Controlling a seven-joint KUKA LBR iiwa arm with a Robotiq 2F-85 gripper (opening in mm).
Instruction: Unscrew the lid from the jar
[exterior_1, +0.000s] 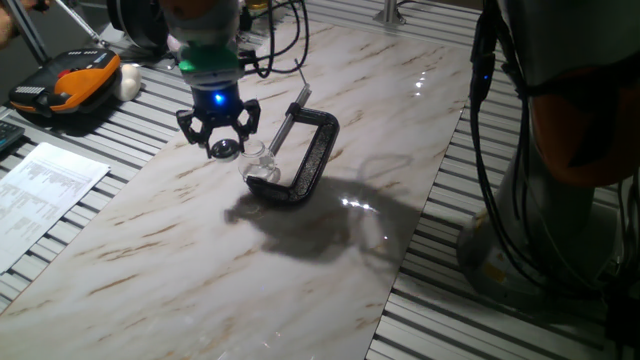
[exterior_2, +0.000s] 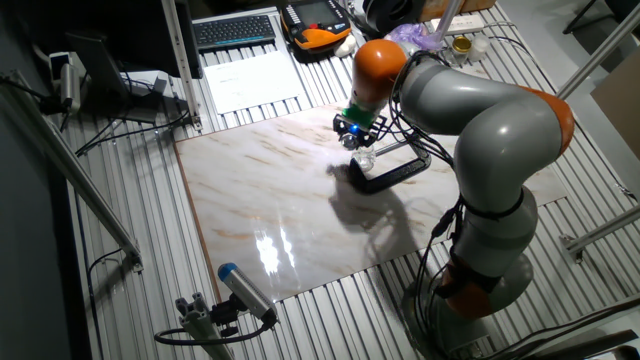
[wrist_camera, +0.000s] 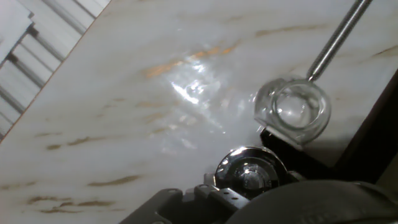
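Note:
My gripper is shut on the lid, a small shiny round metal cap, and holds it well above the marble board, left of the jar. In the hand view the lid sits between the fingers at the bottom edge. The jar is a small round-bellied clear glass jar, open at the top, held in a black C-clamp that lies on the board. The hand view looks into the jar's open mouth, with the clamp's steel screw rod touching it. The other fixed view shows the gripper beside the jar.
The marble board lies on a slatted metal table. An orange and black device and a printed sheet lie to the left of the board. A keyboard is at the back. The arm's base stands at the board's edge.

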